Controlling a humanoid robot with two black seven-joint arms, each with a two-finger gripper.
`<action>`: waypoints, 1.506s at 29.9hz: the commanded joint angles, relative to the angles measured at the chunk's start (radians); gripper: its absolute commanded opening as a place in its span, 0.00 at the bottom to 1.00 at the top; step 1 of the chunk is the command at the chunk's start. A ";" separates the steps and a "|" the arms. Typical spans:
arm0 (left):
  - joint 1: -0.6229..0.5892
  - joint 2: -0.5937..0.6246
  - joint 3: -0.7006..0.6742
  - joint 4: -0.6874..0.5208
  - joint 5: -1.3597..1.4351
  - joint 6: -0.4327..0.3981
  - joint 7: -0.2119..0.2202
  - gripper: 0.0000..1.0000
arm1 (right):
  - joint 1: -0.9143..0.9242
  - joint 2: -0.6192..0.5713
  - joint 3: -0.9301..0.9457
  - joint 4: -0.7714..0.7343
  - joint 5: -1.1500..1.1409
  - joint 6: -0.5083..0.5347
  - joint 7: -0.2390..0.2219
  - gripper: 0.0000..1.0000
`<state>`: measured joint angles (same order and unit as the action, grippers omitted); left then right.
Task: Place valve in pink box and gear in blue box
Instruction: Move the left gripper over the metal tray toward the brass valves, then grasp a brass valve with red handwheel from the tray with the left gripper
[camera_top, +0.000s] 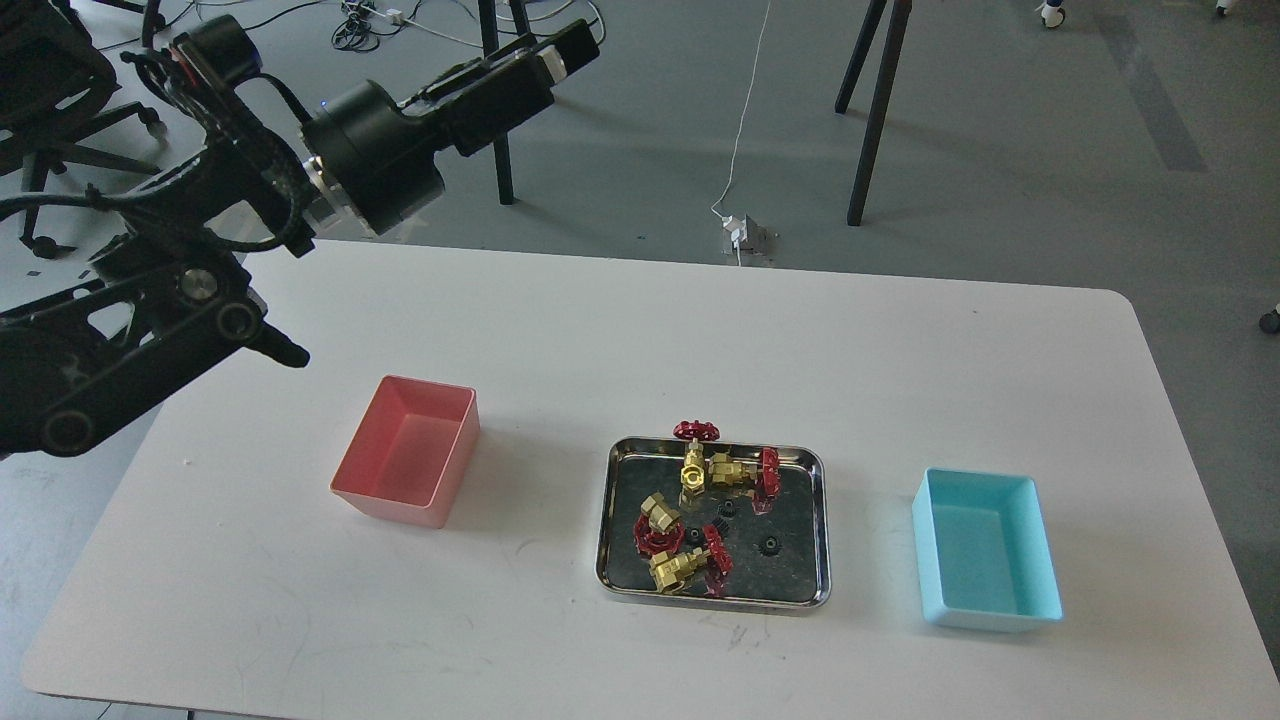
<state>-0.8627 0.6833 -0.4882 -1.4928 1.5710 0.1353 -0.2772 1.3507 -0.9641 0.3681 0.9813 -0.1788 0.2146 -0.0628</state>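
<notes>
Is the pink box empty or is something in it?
Empty. The pink box shows only its bare floor; all four valves lie in the steel tray.

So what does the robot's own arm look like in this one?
Only the left arm shows: black throughout, with chunky round joints, black cables looped along it, silver bolt heads and a small blue light near the top. Its tool is a dark boxy piece with a pale patch.

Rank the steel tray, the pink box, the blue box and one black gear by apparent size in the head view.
1. steel tray
2. pink box and blue box: they look about alike, so no ranking between them
3. gear, by far the smallest
</notes>
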 joint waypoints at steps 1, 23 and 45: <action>0.051 -0.034 0.065 -0.004 0.485 0.128 0.108 0.99 | 0.022 -0.031 0.000 0.005 -0.002 0.008 0.000 0.99; 0.459 -0.478 0.152 0.398 0.611 0.132 0.194 0.99 | 0.030 -0.035 -0.012 0.008 -0.107 0.008 -0.002 0.99; 0.511 -0.550 0.155 0.456 0.611 0.116 0.190 0.77 | 0.031 -0.028 -0.011 0.004 -0.108 0.002 -0.005 0.99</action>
<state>-0.3515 0.1414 -0.3325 -1.0407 2.1816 0.2566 -0.0871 1.3832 -0.9943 0.3575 0.9868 -0.2854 0.2187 -0.0676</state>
